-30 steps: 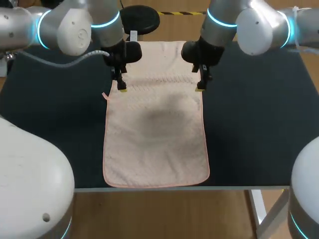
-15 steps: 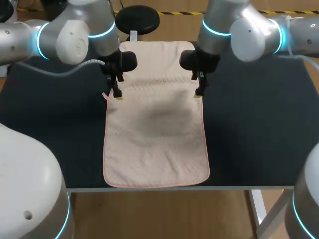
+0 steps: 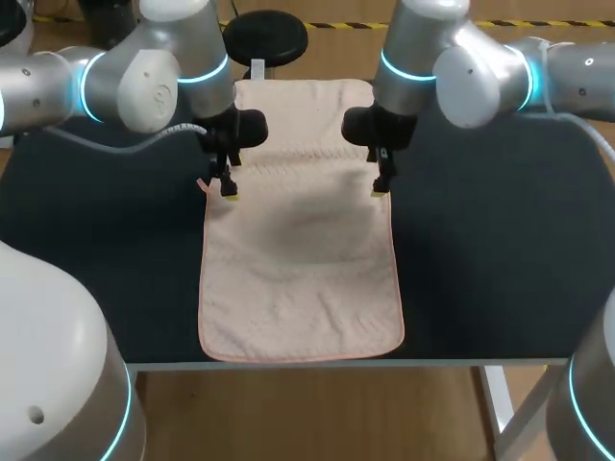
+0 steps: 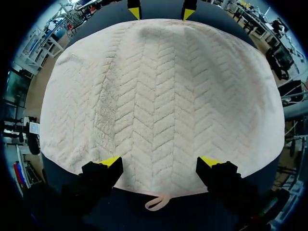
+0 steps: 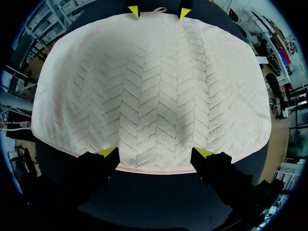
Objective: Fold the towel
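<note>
**Towel** [image 3: 300, 259]: pale pink, herringbone weave. Lies flat on the dark table [image 3: 480, 240], long axis running front to back. Near end sits just short of the table's front edge; far end is close to the back edge. A shadow patch shows approx. mid-cloth.

**Left gripper** [image 3: 229, 189]: pos. over the towel's left edge, in the far half, tips pointing down. Fingers released and spread wide, nothing clamped btwn them. In the wrist view both yellow tips sit over the border. A small pink loop [image 4: 156, 203] lies on the table btwn the fingers, just outside the hem.

**Right gripper** [image 3: 381, 188]: pos. over the towel's right edge, directly across from the left gripper. Fingers likewise released and wide apart, tips over the hem, no cloth pinched.

Each wrist view shows the other arm's two yellow tips at the opposite edge of the towel.

Contact btwn tips and cloth: cannot tell
</note>
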Robot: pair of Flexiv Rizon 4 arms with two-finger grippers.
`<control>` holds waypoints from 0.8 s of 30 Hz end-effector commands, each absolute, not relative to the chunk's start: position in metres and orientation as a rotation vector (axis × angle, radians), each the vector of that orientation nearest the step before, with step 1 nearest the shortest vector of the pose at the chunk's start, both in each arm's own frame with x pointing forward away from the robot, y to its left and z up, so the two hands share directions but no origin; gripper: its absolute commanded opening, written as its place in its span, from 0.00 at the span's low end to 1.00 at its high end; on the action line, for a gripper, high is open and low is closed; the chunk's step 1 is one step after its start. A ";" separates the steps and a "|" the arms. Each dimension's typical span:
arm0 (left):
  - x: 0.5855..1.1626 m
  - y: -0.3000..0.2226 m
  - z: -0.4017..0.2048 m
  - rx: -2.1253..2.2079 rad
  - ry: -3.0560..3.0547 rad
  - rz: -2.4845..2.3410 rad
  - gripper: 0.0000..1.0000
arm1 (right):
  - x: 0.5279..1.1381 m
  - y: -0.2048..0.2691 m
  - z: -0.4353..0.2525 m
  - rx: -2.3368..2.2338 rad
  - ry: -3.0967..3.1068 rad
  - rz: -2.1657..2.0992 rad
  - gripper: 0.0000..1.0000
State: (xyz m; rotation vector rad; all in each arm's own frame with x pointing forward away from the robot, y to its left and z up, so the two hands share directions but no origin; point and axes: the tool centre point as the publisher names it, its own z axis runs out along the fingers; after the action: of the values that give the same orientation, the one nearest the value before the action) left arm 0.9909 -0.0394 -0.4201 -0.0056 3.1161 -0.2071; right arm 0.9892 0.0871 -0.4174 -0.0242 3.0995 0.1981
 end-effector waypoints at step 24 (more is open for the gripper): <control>0.994 -0.041 -0.433 -0.021 3.093 -0.162 1.00 | 0.994 0.076 -0.442 0.037 3.053 0.197 1.00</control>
State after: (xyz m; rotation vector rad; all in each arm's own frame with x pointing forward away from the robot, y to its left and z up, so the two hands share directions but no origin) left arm 0.9943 -0.0400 -0.4322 -0.0204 3.0942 -0.1637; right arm 0.9931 0.0774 -0.4407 0.0404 3.0502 0.1973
